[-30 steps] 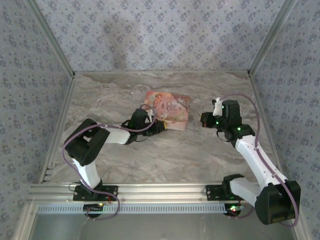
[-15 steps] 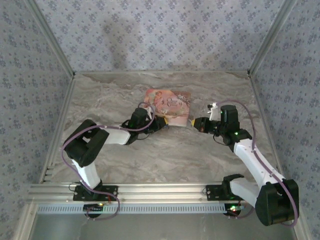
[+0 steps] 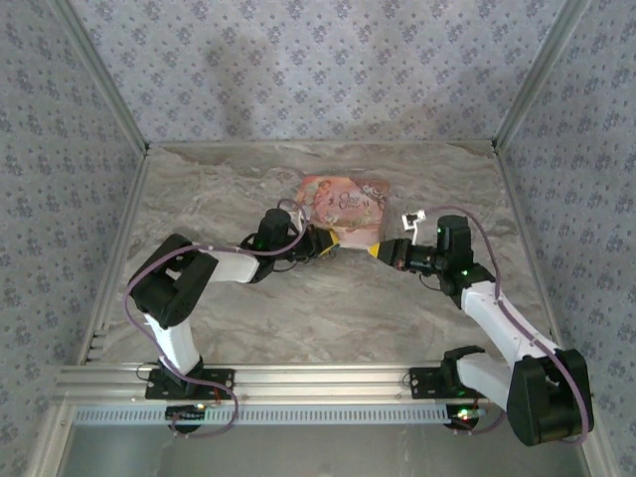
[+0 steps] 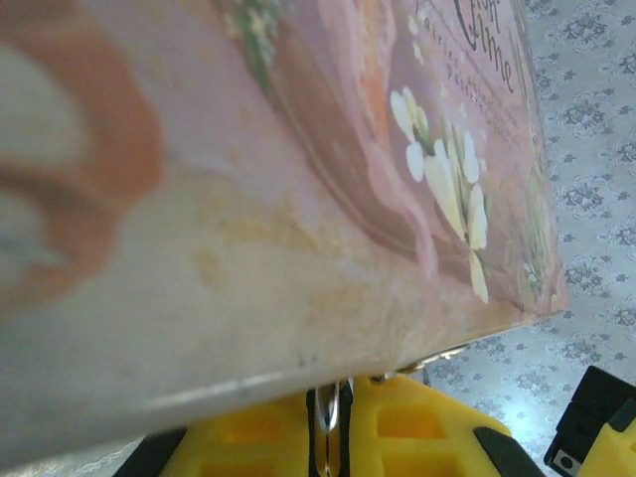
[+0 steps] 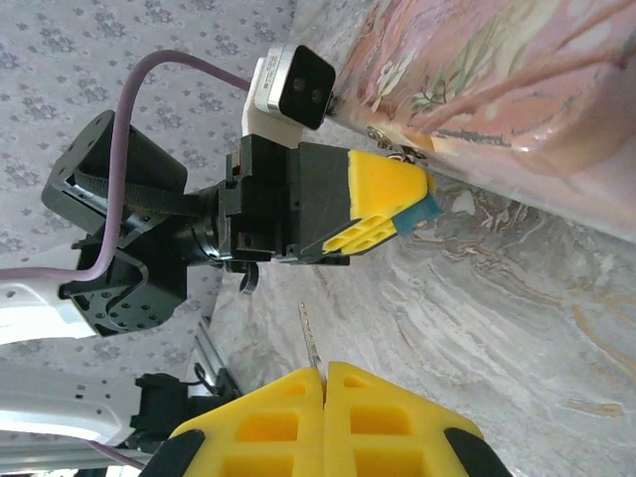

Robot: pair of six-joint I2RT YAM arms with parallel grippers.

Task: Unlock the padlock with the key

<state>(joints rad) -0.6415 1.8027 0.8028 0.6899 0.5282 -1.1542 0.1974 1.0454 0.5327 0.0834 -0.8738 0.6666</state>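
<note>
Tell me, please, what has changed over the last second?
The right gripper, shut on the key, swung left toward the left gripper at the pink box. The box turned slightly. The left gripper stayed clamped on the padlock.

The right tool (image 5: 323, 376) pinches the key (image 5: 309, 336) — a thin sliver poking out from its closed yellow jaws. Opposite, over the marble tabletop (image 5: 517, 298), the left tool (image 5: 415, 195) grips the blue padlock (image 5: 430, 209) against the pink box (image 5: 517, 79).

Box (image 3: 343, 202) on table (image 3: 328, 308); padlock (image 5: 429, 207) in left claw (image 3: 331, 239) at its near edge; key (image 5: 310, 338) in right claw (image 3: 376, 249) beside
</note>
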